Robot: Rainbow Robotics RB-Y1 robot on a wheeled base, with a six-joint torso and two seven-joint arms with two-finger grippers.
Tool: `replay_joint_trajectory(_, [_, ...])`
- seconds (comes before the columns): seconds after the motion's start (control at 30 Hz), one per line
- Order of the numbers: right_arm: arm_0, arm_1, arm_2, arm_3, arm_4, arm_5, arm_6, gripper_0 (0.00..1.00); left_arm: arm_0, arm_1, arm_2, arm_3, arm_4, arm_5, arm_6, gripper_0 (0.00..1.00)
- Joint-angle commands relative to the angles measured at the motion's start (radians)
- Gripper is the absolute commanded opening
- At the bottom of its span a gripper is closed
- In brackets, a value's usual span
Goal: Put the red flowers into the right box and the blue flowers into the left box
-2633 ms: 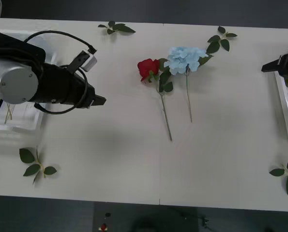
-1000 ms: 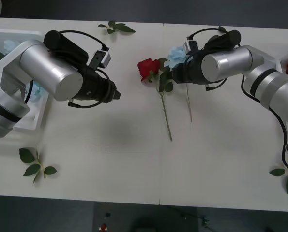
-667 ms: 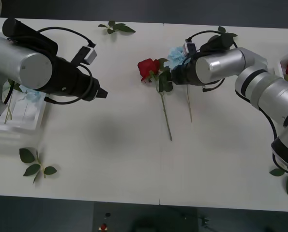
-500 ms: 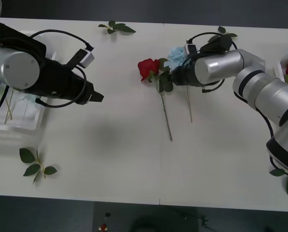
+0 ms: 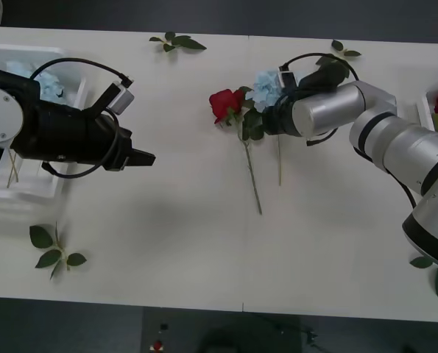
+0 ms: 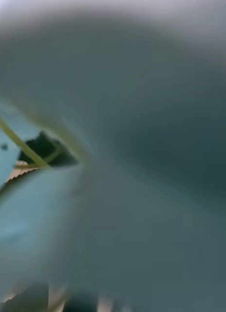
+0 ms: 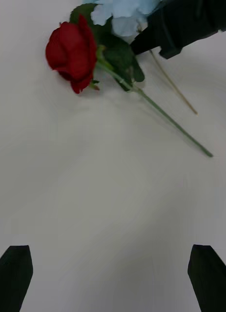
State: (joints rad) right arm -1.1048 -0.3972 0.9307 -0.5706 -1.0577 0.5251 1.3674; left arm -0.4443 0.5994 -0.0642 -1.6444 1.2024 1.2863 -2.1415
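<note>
Blue flower (image 5: 266,87) stem swung left, right tool (image 5: 267,118) clamping it, left tool (image 7: 111,278) open, rose (image 5: 224,104) beside.

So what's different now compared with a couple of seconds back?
The right gripper swung in from the table's right edge to the blue flower, whose stem has shifted and now tilts differently. The left gripper shifted a little beside the left box and ended pointing at the red rose, fingers open. The rose and loose leaf sprigs stayed put.
</note>
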Motion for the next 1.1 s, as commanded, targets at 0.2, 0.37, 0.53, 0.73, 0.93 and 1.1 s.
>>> replay_joint_trajectory(0.2, [-0.041,-0.043,-0.027,-0.044,-0.031,-0.014,0.001,0.0,0.033,-0.036,0.027,-0.023,0.112,0.001,-0.213,0.93])
replay_joint_trajectory(0.37, [-0.03,-0.158,-0.041,-0.172,-0.148,0.029,0.013,0.0,0.055,-0.047,0.027,-0.023,0.144,-0.005,-0.233,0.93])
replay_joint_trajectory(0.53, [0.028,-0.293,-0.119,-0.36,-0.225,0.095,0.032,0.0,0.068,-0.072,0.027,-0.023,0.158,-0.005,-0.247,0.93])
replay_joint_trajectory(0.73, [0.158,-0.463,-0.257,-0.621,-0.395,0.164,0.113,0.0,0.076,-0.108,0.017,-0.023,0.194,-0.005,-0.267,0.93])
replay_joint_trajectory(0.93, [0.341,-0.563,-0.481,-0.815,-0.594,0.282,0.318,0.0,0.076,-0.122,-0.022,-0.023,0.246,-0.022,-0.298,0.94])
replay_joint_trajectory(1.1, [0.47,-0.589,-0.622,-0.919,-0.752,0.354,0.525,0.0,0.076,-0.128,-0.078,0.002,0.353,-0.067,-0.322,1.0])
